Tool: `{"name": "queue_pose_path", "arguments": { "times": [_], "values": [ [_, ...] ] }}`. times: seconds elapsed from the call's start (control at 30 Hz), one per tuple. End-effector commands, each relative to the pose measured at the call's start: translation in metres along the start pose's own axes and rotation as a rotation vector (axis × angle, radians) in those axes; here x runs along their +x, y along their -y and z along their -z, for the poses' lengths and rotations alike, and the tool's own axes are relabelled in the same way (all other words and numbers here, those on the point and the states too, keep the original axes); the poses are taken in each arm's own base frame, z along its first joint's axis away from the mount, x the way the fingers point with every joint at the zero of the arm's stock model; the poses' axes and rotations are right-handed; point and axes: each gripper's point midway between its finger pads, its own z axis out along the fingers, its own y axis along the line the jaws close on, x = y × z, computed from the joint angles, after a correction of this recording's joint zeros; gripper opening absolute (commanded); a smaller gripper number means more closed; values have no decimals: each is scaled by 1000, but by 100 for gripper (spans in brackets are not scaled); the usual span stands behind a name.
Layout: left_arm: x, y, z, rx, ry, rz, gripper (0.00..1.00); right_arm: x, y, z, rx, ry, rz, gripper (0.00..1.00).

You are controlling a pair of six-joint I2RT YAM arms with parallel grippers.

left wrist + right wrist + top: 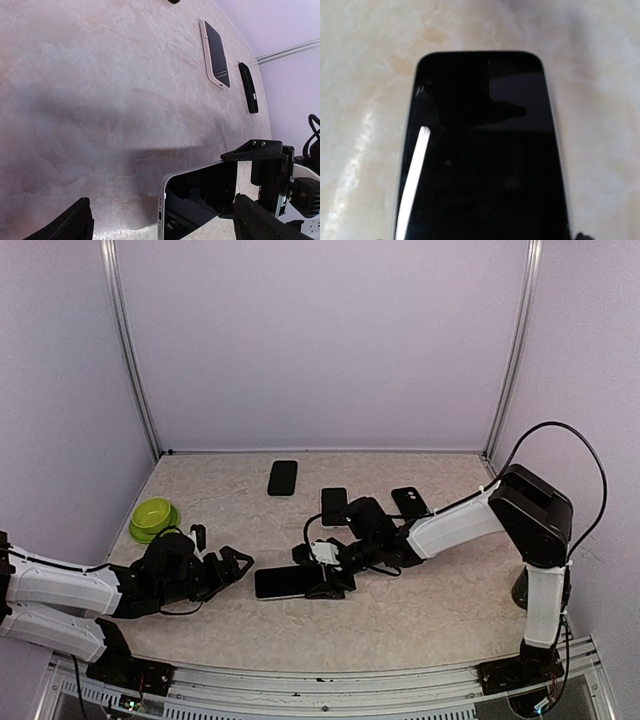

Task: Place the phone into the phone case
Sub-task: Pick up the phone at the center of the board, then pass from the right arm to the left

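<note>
Two arms, one phone in play, three more flat dark things lying further back, and one green bowl off to the left.

The phone is held up off the worktop near its front middle, screen up. The right gripper is down over its right end and clamps it across the width. The left gripper is spread wide with nothing in it, just beside the phone's left end and not touching it.

The other three are:
- a light-rimmed phone, closest behind the right gripper
- a black case with camera cutouts, to its right
- a dark slab furthest back; phone or case, can't tell

All three sit apart from each other and from the phone.

What each camera adds:
- The top view is the only one that shows the bowl and the full layout.
- The left wrist view shows the phone's silver edge and one of the right gripper's fingers sitting on its far long side. The light-rimmed phone and the black case show behind it, and the slab is barely clipped at the top edge.
- The right wrist view is basically all glossy black screen with worktop around it, and its own fingertips only just show at the bottom corners.
</note>
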Motion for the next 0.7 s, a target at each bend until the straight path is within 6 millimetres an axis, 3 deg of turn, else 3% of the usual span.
{"name": "queue_pose_path", "arguments": {
  "times": [0.0, 0.27, 0.67],
  "values": [
    [2, 24, -2, 123, -12, -57, 94, -53, 14, 21, 115, 137, 105, 51],
    [9, 46, -1, 270, -45, -82, 93, -70, 7, 42, 180, 184, 150, 51],
    [28, 95, 5, 513, -159, -116, 85, -85, -6, 52, 226, 200, 211, 51]
  ]
}}
